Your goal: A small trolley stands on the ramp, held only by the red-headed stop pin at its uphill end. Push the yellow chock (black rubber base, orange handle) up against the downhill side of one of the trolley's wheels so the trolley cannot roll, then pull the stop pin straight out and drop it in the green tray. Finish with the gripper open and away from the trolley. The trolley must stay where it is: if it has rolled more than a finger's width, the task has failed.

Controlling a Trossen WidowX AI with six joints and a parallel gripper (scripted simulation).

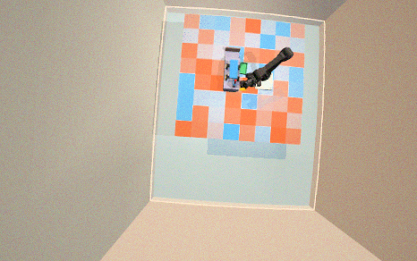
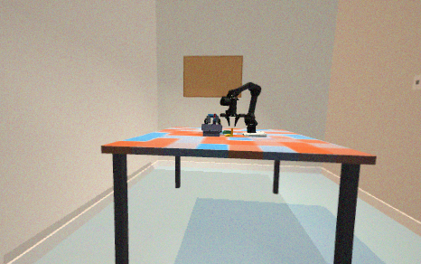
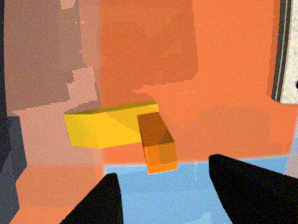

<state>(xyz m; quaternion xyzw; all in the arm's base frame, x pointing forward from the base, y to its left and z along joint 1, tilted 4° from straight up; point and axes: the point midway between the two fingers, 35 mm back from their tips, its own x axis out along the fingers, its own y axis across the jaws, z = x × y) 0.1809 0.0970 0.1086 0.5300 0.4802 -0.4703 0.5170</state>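
The trolley (image 1: 234,67) with a blue body stands on the grey ramp (image 1: 232,54) (image 2: 211,128). The red-headed stop pin (image 1: 235,81) (image 2: 214,116) is at the trolley's near end in the top view. The yellow chock (image 1: 242,89) (image 3: 102,131) sits on the table beside the ramp, its orange handle (image 2: 232,130) (image 3: 162,156) upright; its black base does not show clearly. My gripper (image 2: 232,125) (image 3: 164,174) is partly open and empty, pointing down just above the handle, which appears between the fingertips in the wrist view. The green tray (image 1: 243,68) (image 2: 226,132) lies beside the ramp. Wheel contacts are too small to tell.
The arm's white base plate (image 1: 269,85) (image 2: 259,135) (image 3: 291,60) stands to the right of the chock. The ramp's dark side (image 3: 11,145) runs along the left edge of the wrist view. The table has a patchwork top in orange, blue and pale squares.
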